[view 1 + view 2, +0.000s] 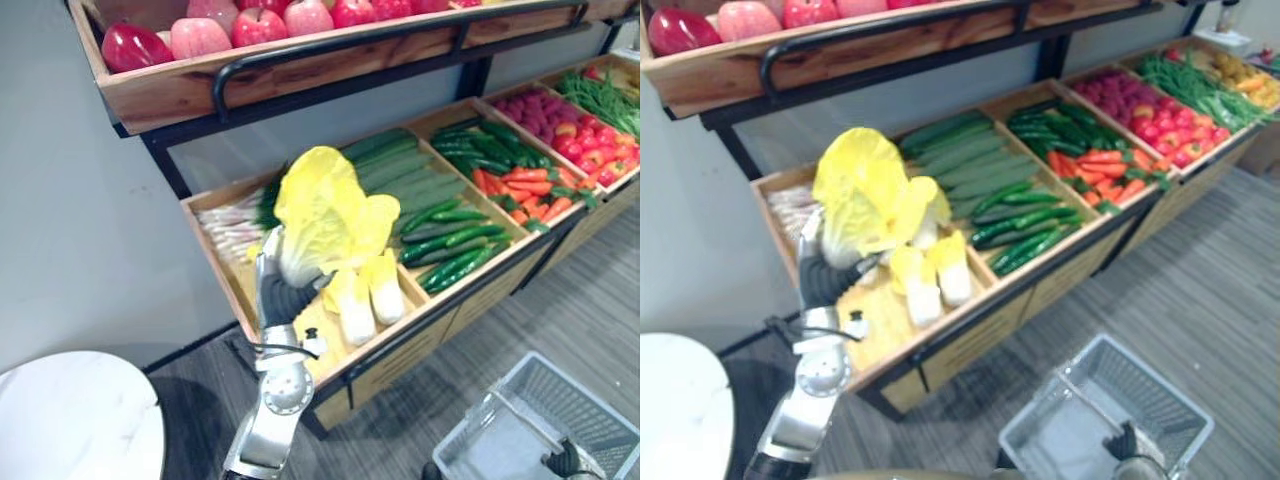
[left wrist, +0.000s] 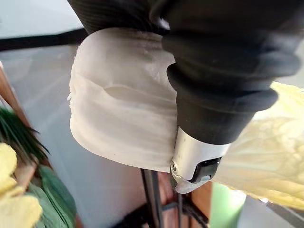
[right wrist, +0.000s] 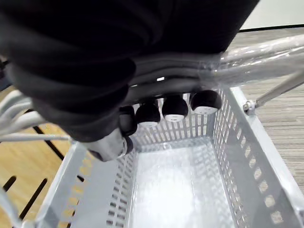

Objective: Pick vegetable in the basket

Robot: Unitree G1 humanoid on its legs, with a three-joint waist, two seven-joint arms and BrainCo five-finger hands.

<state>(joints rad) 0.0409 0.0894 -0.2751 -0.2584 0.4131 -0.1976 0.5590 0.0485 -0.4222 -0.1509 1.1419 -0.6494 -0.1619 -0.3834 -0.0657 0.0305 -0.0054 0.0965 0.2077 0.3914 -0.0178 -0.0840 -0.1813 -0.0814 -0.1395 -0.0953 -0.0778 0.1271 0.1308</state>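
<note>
My left hand [image 1: 280, 292] holds a yellow leafy napa cabbage [image 1: 322, 210] above the left-end compartment of the lower wooden produce shelf [image 1: 400, 362]. More yellow cabbages [image 1: 365, 295] lie in that compartment. Dark green cucumbers [image 1: 455, 245] lie to their right, orange carrots [image 1: 530, 190] further right. A wooden crate of red apples [image 1: 260, 25] sits above and behind. My right hand [image 3: 173, 107] grips the handle of the grey perforated plastic basket [image 1: 585, 400], before the shelf at lower right.

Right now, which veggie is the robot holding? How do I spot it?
Find the lower wooden shelf, then the bin left of the cucumbers. Above it, the left robot hand grips a yellow cabbage by its white base. It alone is lifted; the other cabbages lie below.
</note>
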